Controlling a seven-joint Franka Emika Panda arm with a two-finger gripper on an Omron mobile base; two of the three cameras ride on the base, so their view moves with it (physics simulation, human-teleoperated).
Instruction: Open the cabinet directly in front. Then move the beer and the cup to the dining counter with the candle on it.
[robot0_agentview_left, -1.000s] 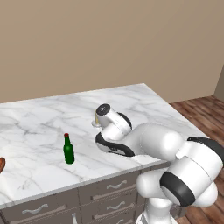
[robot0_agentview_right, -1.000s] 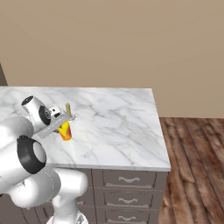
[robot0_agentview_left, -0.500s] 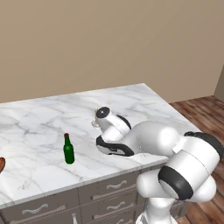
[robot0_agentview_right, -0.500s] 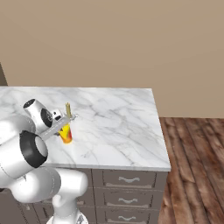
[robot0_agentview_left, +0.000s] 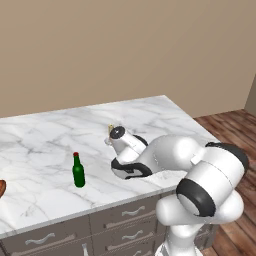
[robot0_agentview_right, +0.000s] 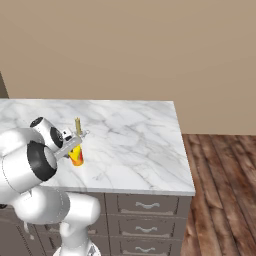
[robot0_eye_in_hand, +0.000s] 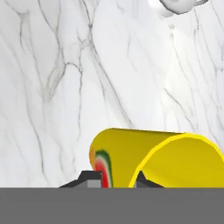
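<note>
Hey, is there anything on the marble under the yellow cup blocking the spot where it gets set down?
Nothing visible does. The hand holds the cup over bare dining counter; the candle stands just behind it, the beer well aside.

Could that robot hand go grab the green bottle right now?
Probably not yet: the gripper is shut on the cup. The beer stands clear on the dining counter, nothing around it.

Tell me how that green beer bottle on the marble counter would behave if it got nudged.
The beer stands tall and slim on a small base, so it would probably tip easily. It looks like glass, likely fragile, and once down it could roll across the smooth dining counter.
</note>
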